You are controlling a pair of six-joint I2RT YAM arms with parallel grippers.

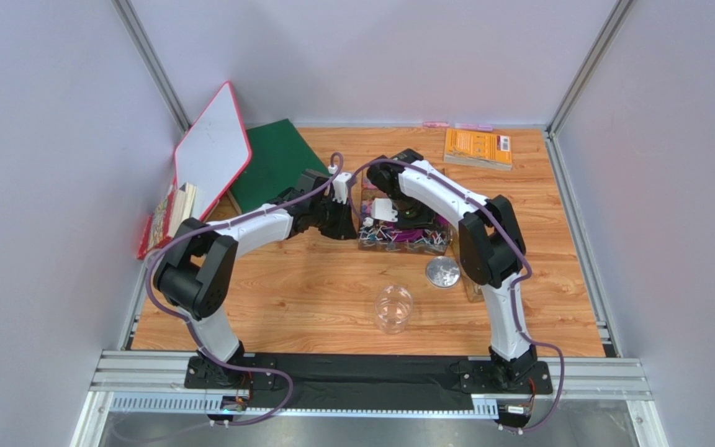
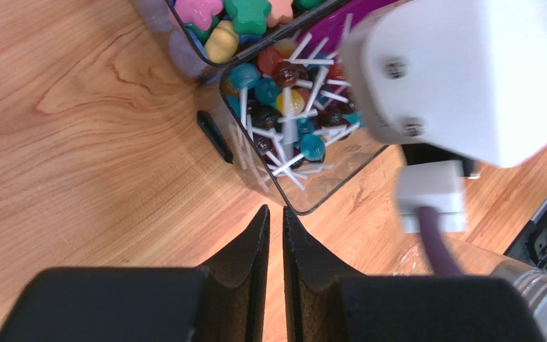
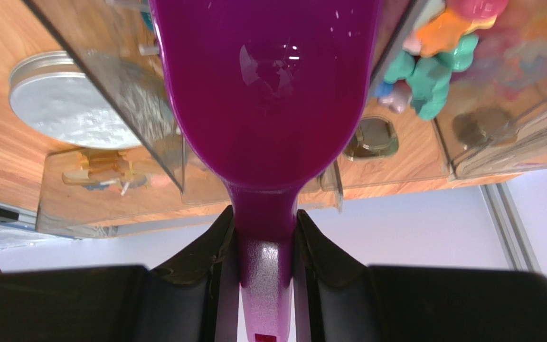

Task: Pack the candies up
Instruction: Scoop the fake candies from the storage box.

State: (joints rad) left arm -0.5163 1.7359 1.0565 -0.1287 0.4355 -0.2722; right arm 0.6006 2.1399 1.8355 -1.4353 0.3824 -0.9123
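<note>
Right wrist: right tool [image 3: 266, 214] clamps scoop [image 3: 266, 92]; left wrist: left tool [image 2: 275, 211] closed, empty, near tray [image 2: 296, 206] corner.

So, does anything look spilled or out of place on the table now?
Nothing stands out. The candies sit inside their clear tray, and I see none spilled on the table. The jar stands upright, its lid flat beside it. The right hand grips the purple scoop squarely.

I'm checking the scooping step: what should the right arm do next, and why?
Probably dip the scoop deeper into the candies. The right gripper grips its handle, no candies show in its bowl, and the open jar waits nearby.
</note>
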